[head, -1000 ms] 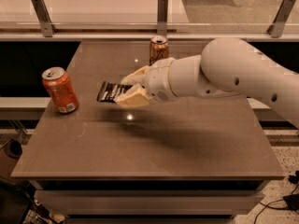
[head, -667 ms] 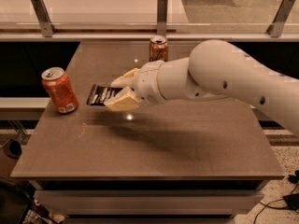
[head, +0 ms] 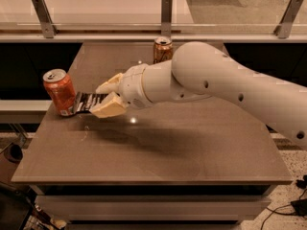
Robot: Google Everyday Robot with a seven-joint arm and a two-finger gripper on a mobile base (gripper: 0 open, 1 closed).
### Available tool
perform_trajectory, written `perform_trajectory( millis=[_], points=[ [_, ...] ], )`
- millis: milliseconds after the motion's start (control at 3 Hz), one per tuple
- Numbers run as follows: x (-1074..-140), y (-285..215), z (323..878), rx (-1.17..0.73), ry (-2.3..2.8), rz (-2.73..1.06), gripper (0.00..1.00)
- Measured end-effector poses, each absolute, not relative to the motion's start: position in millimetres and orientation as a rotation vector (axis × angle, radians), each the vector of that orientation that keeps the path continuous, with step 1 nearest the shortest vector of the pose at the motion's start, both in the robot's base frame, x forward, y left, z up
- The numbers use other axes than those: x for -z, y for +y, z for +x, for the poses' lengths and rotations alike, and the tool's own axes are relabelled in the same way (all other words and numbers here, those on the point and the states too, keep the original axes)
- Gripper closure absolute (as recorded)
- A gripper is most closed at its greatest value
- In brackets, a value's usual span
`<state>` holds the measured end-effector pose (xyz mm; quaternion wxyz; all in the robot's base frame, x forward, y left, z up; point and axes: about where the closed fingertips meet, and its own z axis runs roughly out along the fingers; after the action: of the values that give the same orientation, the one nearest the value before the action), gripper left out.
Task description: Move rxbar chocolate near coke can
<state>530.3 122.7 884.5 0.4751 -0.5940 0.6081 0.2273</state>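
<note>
Near the left edge of the worktop the gripper is closed on the rxbar chocolate, holding it flat; the bar's free end seems to touch the coke can; I judge a push leftward could tip this can; a brown can stands at the far edge

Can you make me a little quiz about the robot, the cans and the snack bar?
1. True or false: the gripper, over the table beside the coke can, is clamped on the rxbar chocolate.
2. Fill in: ___ cans stand on the table.
3. The bar is closest to: A the coke can, B the brown-gold can, C the table's right edge.
Key: 1 true; 2 two; 3 A.
</note>
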Motion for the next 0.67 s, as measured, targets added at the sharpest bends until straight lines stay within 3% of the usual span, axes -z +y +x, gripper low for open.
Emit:
perform_trajectory(
  millis=[667],
  points=[
    [-887.0, 126.0, 527.5, -0.553, 1.480, -1.459, 0.60]
  ],
)
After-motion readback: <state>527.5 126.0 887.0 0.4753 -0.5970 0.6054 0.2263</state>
